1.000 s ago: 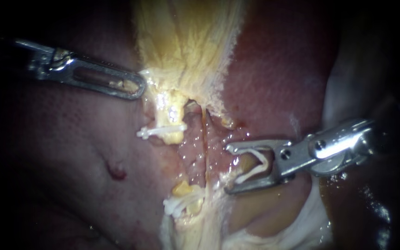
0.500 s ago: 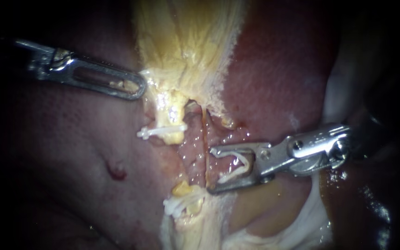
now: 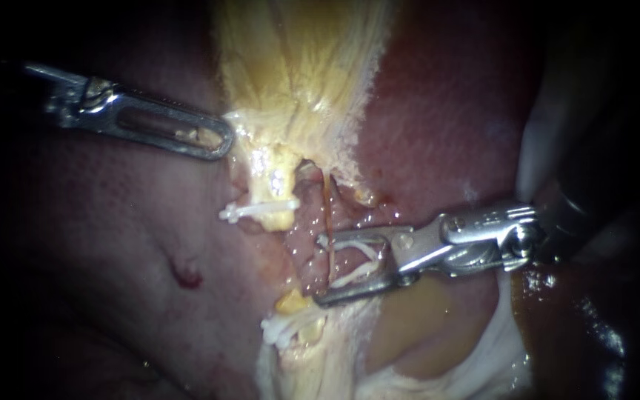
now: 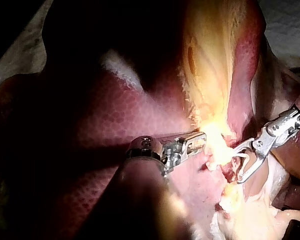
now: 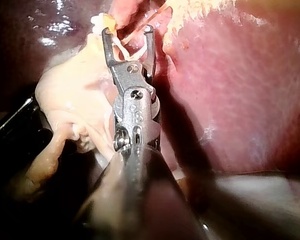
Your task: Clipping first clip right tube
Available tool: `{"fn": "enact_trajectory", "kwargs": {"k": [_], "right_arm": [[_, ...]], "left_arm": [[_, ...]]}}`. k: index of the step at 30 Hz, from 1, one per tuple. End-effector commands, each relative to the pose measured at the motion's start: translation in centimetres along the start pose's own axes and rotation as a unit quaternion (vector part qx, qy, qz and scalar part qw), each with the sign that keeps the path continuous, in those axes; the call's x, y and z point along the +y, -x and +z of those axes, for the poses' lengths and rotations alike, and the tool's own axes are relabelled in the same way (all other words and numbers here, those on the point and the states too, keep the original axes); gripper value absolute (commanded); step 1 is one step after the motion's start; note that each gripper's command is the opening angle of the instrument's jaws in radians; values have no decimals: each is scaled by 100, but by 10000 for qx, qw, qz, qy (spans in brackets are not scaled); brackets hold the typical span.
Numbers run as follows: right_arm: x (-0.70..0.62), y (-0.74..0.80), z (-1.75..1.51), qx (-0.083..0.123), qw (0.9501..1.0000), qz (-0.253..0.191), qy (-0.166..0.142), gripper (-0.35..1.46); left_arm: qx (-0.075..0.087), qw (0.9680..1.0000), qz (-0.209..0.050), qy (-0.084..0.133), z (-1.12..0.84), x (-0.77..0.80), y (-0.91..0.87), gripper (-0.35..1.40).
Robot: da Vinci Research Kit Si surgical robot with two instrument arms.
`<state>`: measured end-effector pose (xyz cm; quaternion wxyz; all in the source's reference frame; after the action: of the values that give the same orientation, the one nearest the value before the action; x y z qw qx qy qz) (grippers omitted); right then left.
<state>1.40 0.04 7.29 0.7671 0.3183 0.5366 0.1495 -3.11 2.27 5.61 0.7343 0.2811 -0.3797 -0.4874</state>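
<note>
The right tube (image 3: 328,209) is a thin reddish strand running down from the yellow gallbladder (image 3: 298,81). My right instrument (image 3: 320,270) comes in from the right, its jaws open with a white open clip (image 3: 361,261) seated between them. The jaws straddle the tube, one on each side, also visible in the right wrist view (image 5: 127,31). My left instrument (image 3: 220,141) has its slotted jaws shut on the gallbladder's lower edge, which the left wrist view (image 4: 201,140) shows too. The thicker left tube (image 3: 275,194) carries a white clip (image 3: 257,211).
More white clips (image 3: 287,326) sit lower on the yellow stump. Red liver (image 3: 438,126) lies to the right and dark liver (image 3: 112,244) to the left, with a small bleeding spot (image 3: 187,278). Pale fatty tissue (image 3: 498,348) lies under the right instrument's shaft.
My right instrument has advanced leftward against the tissue, so its open jaws and clip now reach around the right tube. The left instrument has not moved.
</note>
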Motion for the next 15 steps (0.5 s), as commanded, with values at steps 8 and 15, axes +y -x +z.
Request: {"fn": "enact_trajectory", "kwargs": {"k": [8,15], "right_arm": [[2,6,14,239,9982,370,-409,49],[-1,17,22,221,9961,506,-690,49]], "left_arm": [[0,10000,3,1,1,0,0,-35],[0,10000,3,1,1,0,0,-35]]}}
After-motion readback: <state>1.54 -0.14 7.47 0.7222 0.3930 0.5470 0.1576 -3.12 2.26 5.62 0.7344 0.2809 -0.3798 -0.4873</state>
